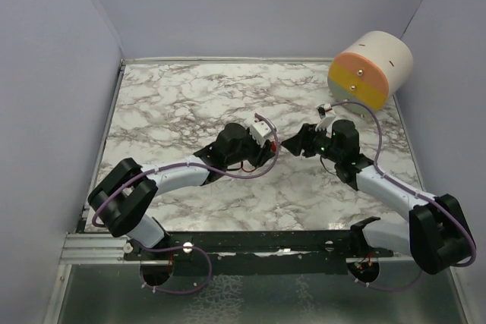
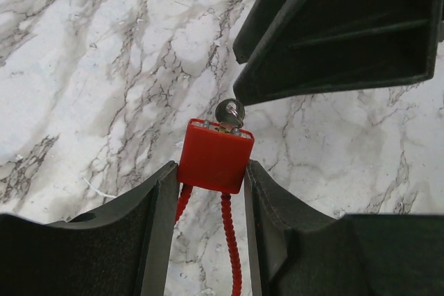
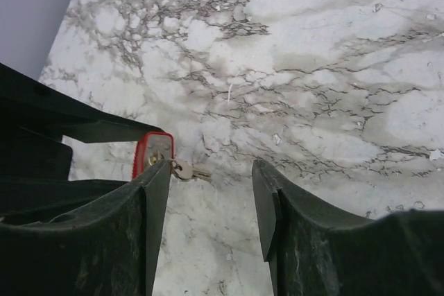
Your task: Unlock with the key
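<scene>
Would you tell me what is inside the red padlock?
A silver key stands in the red padlock, only its head showing; the blade is hidden inside. The left gripper holds the padlock.

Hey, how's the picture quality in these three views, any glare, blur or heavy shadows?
Top external: soft, even light, only faint shadows on the marble table. Left wrist: the red padlock is sharp, and the key shows a small glint. Right wrist: the marble is crisp, but the near fingers are dark, with little detail.
</scene>
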Robot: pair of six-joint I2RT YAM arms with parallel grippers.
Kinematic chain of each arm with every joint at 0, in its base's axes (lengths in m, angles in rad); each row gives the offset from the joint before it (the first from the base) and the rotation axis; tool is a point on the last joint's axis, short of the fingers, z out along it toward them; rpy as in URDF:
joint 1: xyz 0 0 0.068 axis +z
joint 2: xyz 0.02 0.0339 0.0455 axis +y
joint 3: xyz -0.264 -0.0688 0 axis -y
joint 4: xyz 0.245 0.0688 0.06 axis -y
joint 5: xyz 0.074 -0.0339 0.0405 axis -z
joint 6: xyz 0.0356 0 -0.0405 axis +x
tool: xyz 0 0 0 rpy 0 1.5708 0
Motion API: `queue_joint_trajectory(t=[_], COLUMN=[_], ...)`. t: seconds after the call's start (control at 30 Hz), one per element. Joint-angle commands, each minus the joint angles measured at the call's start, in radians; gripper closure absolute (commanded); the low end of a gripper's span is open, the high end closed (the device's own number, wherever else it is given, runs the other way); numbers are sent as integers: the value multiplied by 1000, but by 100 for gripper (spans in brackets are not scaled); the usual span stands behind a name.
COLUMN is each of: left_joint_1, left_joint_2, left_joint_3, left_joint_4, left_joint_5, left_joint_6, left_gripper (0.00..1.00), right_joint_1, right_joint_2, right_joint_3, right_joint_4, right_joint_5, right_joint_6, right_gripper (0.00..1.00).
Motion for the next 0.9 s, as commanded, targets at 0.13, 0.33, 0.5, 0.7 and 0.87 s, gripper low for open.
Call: queue_joint_trajectory(t=[0.13,0.33,0.5,0.7,0.87], left_joint_1=[-41,-60,-81,-98,-104], left_joint_2=[-18,-24,-17,-15,-15], left_joint_3=[-42,-39,-32,-31,-24], left_joint_4=[113,144,161,168,172], left_joint_5=[-80,-109,-116,-132,-136], left_joint_6=[-50,-68,-75,-77,-79], left_gripper=[100,100,100,100,100], right_joint_1=[1,1,1,1,1], right_joint_2=[-92,-81,-65,-47,-34], right_joint_3=[-40,-49,-55,-57,-57], right_joint_4=[138,176,196,212,218], right_joint_5=[-89,-128,-139,-148,-151], right_joint_6=[95,112,117,122,120], right_gripper=[57,61,61,64,67])
